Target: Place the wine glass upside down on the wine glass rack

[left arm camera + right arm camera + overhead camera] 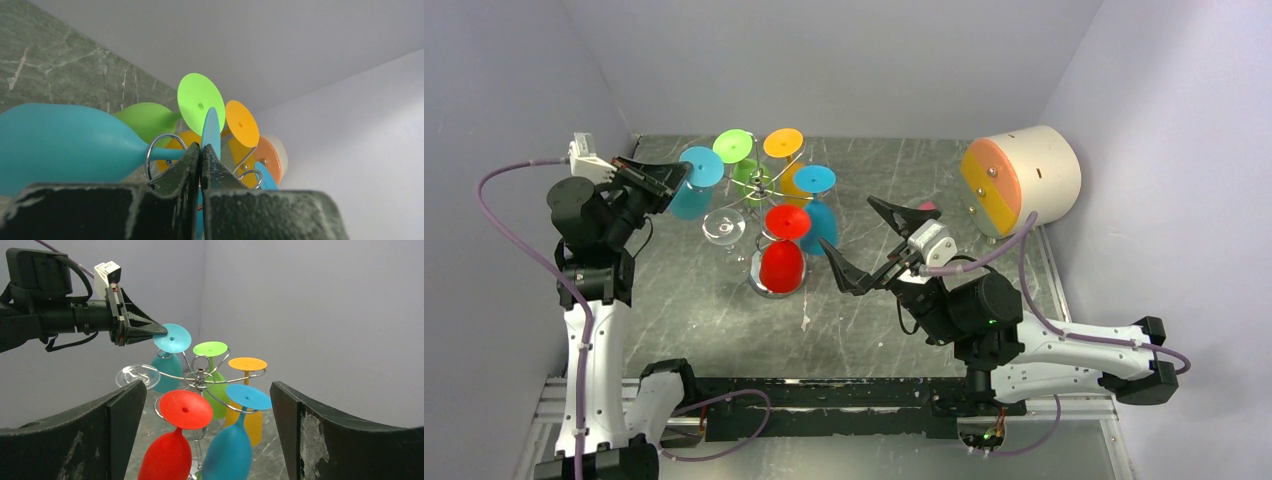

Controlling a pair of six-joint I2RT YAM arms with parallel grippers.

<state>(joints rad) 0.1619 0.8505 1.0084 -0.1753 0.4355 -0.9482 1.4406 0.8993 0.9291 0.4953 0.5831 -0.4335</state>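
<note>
The silver wire wine glass rack (765,193) stands at the middle back, with red, blue, orange, green and clear glasses hanging upside down on it. My left gripper (676,176) is shut on the rim of the foot of a teal wine glass (700,168). That glass is upside down, and its stem passes through a scroll-ended arm (150,150). In the left wrist view the teal bowl (60,147) is at the left and the foot (211,125) shows edge-on between the jaws. My right gripper (848,222) is open and empty, just right of the rack. The rack (200,377) shows between its fingers (125,410).
A white cylinder with an orange and yellow face (1019,180) lies at the back right. The red glass (781,262) and blue glass (819,215) hang nearest my right gripper. The clear glass (724,228) hangs below the teal one. Walls close in on the left, back and right.
</note>
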